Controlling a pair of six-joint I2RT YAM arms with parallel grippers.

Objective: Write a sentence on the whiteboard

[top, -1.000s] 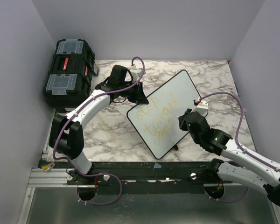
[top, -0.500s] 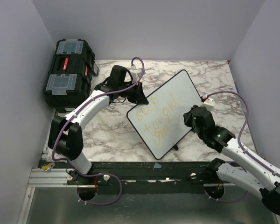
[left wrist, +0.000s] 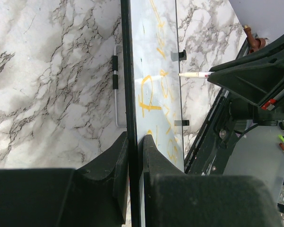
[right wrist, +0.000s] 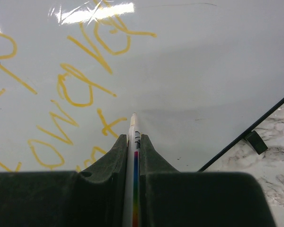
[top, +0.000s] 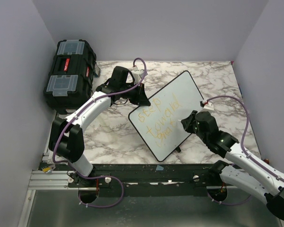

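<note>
From high behind the arm bases we look down over the whole desk (top: 113, 137). Our left wrist view skims close along the rim of the whiteboard (left wrist: 154, 56); our right faces its surface closely.

Robot lab test cell. Plain walls (top: 146, 28) box in a marble worktop (top: 109, 137) with an aluminium rail (top: 42, 177) up front. Toolbox (top: 68, 71) alongside.

whiteboard (top: 184, 90): glossy, smooth white face, thin black rim
tabletop (top: 109, 135): marble-patterned, smooth
toolbox (top: 68, 75): black plastic, clear lids
left claw (left wrist: 134, 137), right claw (right wrist: 134, 138): matt black plastic
marker (right wrist: 133, 124): smooth white plastic
</note>
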